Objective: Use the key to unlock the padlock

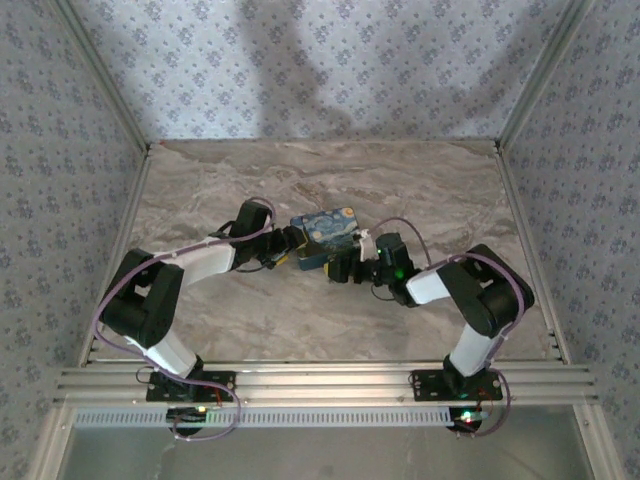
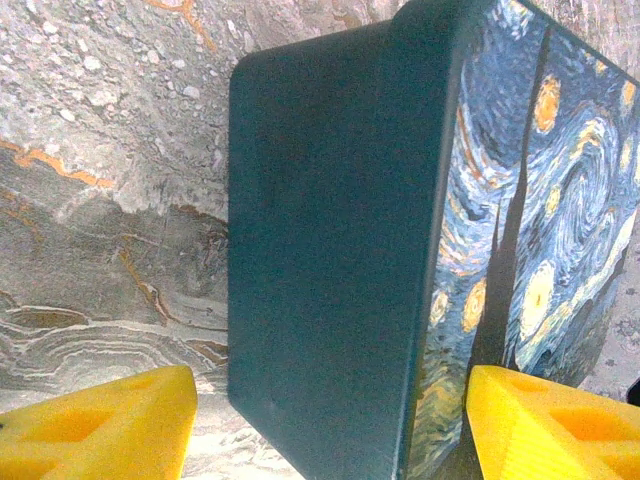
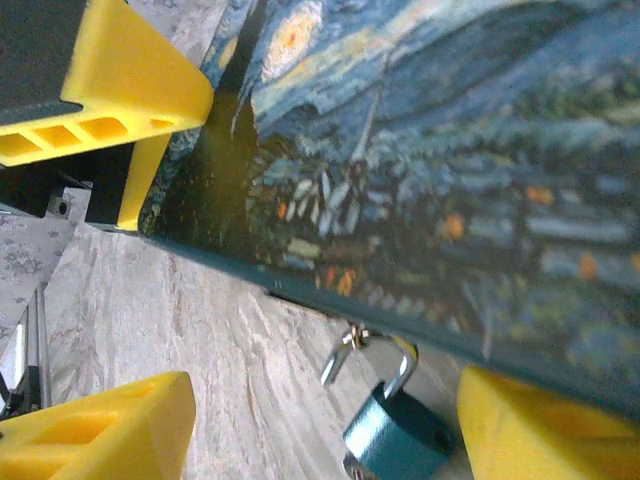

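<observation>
One padlock (image 3: 395, 437) dangles from the one box (image 1: 322, 230), middle of the table (image 1: 200, 330), between the right gripper's (image 3: 325, 415) wide-spread fingers, untouched. Left gripper (image 2: 325, 425), also wide, straddles the box's end.

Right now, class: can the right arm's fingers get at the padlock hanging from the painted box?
Probably yes. The padlock sits at the box's edge, between the right arm's open fingers, with bare table beside it and nothing in between.
</observation>
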Action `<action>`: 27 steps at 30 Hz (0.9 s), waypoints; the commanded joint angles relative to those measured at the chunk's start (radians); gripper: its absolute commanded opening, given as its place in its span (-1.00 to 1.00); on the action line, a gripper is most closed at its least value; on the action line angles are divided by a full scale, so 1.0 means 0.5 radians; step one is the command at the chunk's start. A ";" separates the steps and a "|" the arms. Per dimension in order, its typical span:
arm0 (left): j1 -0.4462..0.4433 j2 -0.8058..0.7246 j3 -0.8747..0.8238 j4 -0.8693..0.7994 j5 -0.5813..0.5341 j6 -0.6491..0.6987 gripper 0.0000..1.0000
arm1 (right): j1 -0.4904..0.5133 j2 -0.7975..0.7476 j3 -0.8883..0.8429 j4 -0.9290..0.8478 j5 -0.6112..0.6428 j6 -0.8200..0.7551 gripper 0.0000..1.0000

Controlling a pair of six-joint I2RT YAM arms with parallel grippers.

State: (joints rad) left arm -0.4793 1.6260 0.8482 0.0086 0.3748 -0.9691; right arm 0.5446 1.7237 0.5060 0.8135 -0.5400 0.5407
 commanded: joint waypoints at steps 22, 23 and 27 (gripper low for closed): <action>-0.025 0.063 -0.047 -0.042 -0.020 0.002 0.41 | -0.058 0.153 0.003 0.280 -0.228 0.008 -0.06; -0.026 0.061 -0.045 -0.042 -0.019 0.000 0.41 | -0.060 0.151 0.003 0.276 -0.233 0.005 -0.08; -0.026 0.061 -0.043 -0.045 -0.022 -0.001 0.41 | -0.061 0.154 0.009 0.238 -0.224 -0.010 -0.20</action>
State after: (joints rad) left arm -0.4847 1.6329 0.8482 0.0257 0.3748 -0.9695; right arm 0.5179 1.7966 0.5175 0.9203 -0.6289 0.5518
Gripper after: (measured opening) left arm 0.705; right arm 0.404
